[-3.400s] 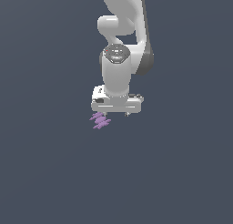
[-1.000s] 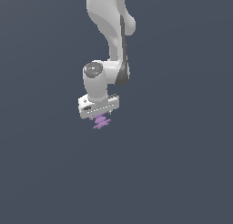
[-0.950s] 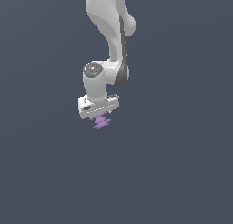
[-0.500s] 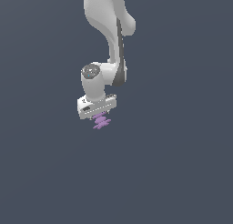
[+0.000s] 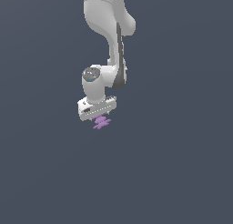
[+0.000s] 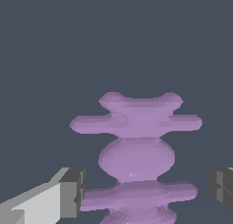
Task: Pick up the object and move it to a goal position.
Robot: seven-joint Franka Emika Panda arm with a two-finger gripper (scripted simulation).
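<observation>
Arm hangs down from the top of the exterior view, gripper [image 5: 98, 114] pointed at the floor [image 5: 182, 173]. The object [image 5: 101, 122] (pale purple, ridged, prongs sticking out sideways) sits directly under the gripper, slightly toward that view's right of the gripper's middle. Whether it rests on the floor or hangs lifted cannot be told; no shadow or contact line shows.

Wrist view: object [image 6: 136, 155] lies between the two fingertips [image 6: 73, 192], one pad on each side. Fingers are spread apart; on one side a prong looks to reach the pad, on the other a clear gap of floor shows. Not clamped, by my reading.

Risks from here:
- Pads would meet the prongs, not the core. Prongs are short and rounded, so the pads may ride off a ridge and the object may twist or squirt out as the fingers come together.
- Object sits off the midline; the nearer pad would touch first and shove it sideways before the other arrives.
- Only the lower part of the object lies level with the pads. A grip so near one end could let it pivot when carried.
- No goal marker shows in either view, so placement cannot be checked.

No brands, labels or writing readable anywhere.
</observation>
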